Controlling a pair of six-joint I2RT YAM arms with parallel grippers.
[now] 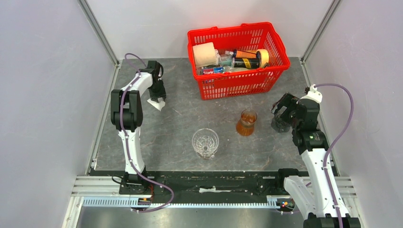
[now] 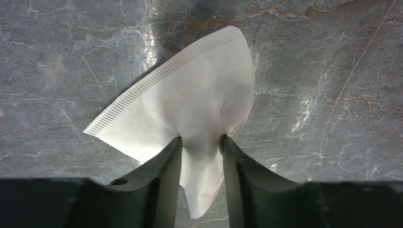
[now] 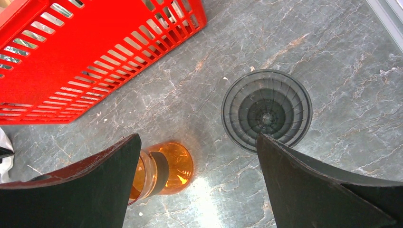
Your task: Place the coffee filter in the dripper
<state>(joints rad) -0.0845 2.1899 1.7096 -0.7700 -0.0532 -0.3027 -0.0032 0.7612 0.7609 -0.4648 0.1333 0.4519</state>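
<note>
Near edge, middle: dripper (image 1: 205, 142) stands upright on the grey marbled worktop (image 1: 176, 128), mouth up and nothing in it. Clear cut glass, ribbed cone. Sits in the open, so easy to drop into from above.
Right side, mid-depth: tumbler (image 3: 164, 168), small amber-tinted glass. Just beside it a dark cup (image 3: 266, 110), smoky grey and ribbed inside. Neither is the target.
Right pincer (image 3: 197, 137): spread wide, holding nothing. Hangs over the gap between those two, near the right edge. Looks parked out of the way.
Left side, towards far-left corner: left pincer (image 2: 201, 140) closed on the coffee filter (image 2: 190, 99).
Filter: thin white paper, fan shape, crimped seam along one edge. Pinched at the narrow end so the wide part fans out beyond the fingertips. Paper creased at the pinch, soft, will flop. Can't tell if it clears the worktop.
Filter vs dripper: well apart, carry not done.
Far edge: red plastic lattice basket (image 1: 237, 85) holding bottles and rolls, not involved.
</note>
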